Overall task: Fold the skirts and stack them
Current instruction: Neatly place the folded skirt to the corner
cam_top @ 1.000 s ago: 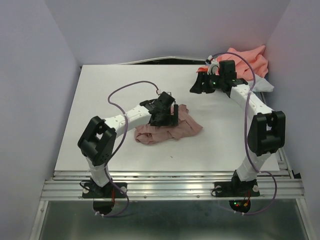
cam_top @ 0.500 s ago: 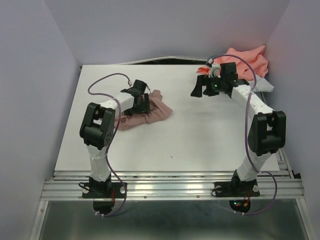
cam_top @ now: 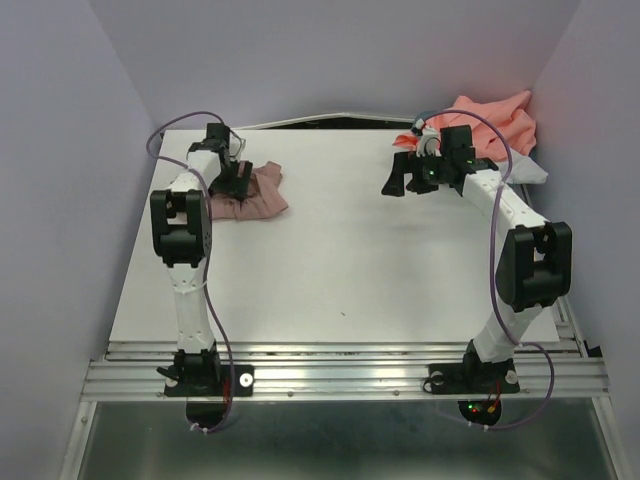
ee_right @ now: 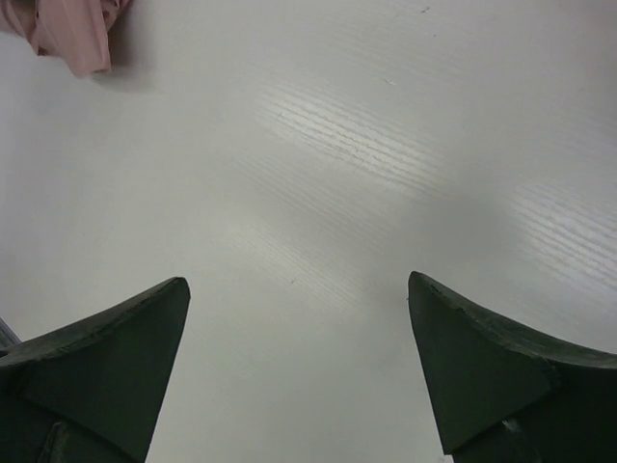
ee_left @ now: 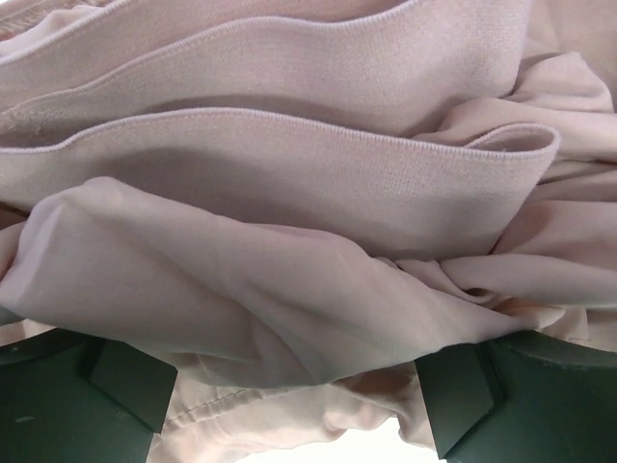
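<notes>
The mauve-pink skirt [cam_top: 258, 196] lies bunched at the table's far left. My left gripper [cam_top: 238, 180] is down on its left part. In the left wrist view the skirt [ee_left: 289, 193] fills the frame and drapes over my left gripper [ee_left: 294, 391]. Its fingers [ee_left: 461, 397] stand wide apart with folds between them, and the tips are hidden. My right gripper [cam_top: 393, 178] hovers open and empty at the far right, over bare table [ee_right: 299, 289]. Coral-salmon cloth [cam_top: 495, 118] is piled in the far right corner, with a pale white-blue piece [cam_top: 530, 172] beside it.
The white table [cam_top: 350, 260] is walled by lilac panels on three sides. A corner of pink cloth [ee_right: 72, 34] shows at the top left of the right wrist view. A metal rail [cam_top: 340, 375] runs along the near edge.
My left arm swung from the table's middle to the far left, and the mauve skirt went with it. The right arm barely moved.
</notes>
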Controlling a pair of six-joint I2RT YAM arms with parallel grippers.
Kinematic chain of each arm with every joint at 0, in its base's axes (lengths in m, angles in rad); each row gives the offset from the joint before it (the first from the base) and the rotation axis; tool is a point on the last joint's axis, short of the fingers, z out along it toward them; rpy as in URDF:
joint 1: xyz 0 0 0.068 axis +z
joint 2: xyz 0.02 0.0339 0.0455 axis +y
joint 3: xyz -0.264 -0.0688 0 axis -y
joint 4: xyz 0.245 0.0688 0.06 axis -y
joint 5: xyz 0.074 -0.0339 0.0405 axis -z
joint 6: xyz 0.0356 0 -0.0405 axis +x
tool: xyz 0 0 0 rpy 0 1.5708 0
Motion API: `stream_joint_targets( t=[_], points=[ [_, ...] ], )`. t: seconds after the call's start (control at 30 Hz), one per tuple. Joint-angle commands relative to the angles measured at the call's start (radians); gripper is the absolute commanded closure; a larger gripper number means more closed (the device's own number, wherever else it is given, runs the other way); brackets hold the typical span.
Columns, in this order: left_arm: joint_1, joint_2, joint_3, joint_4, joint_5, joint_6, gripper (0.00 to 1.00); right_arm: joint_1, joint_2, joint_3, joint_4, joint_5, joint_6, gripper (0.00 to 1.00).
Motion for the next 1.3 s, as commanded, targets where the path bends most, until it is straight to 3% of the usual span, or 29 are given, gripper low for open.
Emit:
stream_joint_targets(
  t=[0.0, 0.1, 0.33, 0.53, 0.8, 1.0, 1.27],
  points=[
    [0.056, 0.123, 0.169, -0.143, 0.068, 0.182, 0.02, -0.004, -0.047, 0.004, 0.002, 0.012, -0.019, 0.0],
    [0.079, 0.248, 0.319, -0.183, 0.095, 0.228, 0.02, -0.004, -0.042, -0.001, 0.002, 0.015, -0.019, 0.0],
    [0.102, 0.371, 0.55, -0.135, 0.168, 0.289, 0.04, -0.004, -0.018, -0.006, 0.004, 0.004, -0.017, 0.0],
    [0.102, 0.381, 0.551, 0.031, 0.113, 0.27, 0.05, -0.004, 0.005, 0.007, 0.004, -0.013, 0.006, 0.0],
    [0.101, 0.354, 0.502, 0.125, 0.082, 0.271, 0.04, -0.004, 0.01, -0.001, 0.014, -0.014, 0.032, 0.0],
    [0.111, 0.228, 0.401, 0.25, 0.131, 0.26, 0.01, -0.004, -0.004, 0.013, 0.027, -0.025, 0.069, 0.0],
    [0.076, 0.07, 0.496, 0.356, 0.177, 0.312, 0.01, -0.004, -0.076, 0.062, 0.025, 0.079, 0.052, 0.0]
  ],
)
